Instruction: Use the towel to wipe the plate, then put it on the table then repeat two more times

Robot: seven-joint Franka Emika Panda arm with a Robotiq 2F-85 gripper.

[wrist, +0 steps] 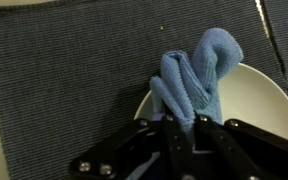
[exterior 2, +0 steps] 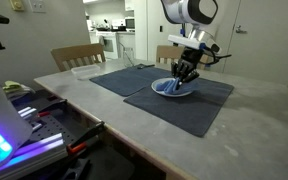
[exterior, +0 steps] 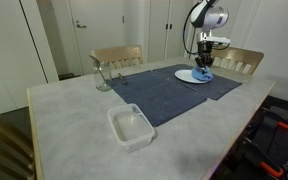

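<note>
A light blue towel (wrist: 196,75) hangs bunched from my gripper (wrist: 184,122), which is shut on its upper end. The towel's lower part rests on a white plate (wrist: 259,110) that lies on a dark blue placemat (wrist: 74,80). In both exterior views the gripper (exterior: 204,66) (exterior 2: 184,72) stands right over the plate (exterior: 190,76) (exterior 2: 172,91) at the far side of the table, with the towel (exterior: 202,74) (exterior 2: 175,85) between the fingers and the plate.
Two dark placemats (exterior: 159,92) cover the middle of the marble table (exterior: 74,120). A clear plastic container (exterior: 131,126) sits near the front edge and a glass pitcher (exterior: 102,75) at the far edge. Wooden chairs (exterior: 118,56) stand behind the table.
</note>
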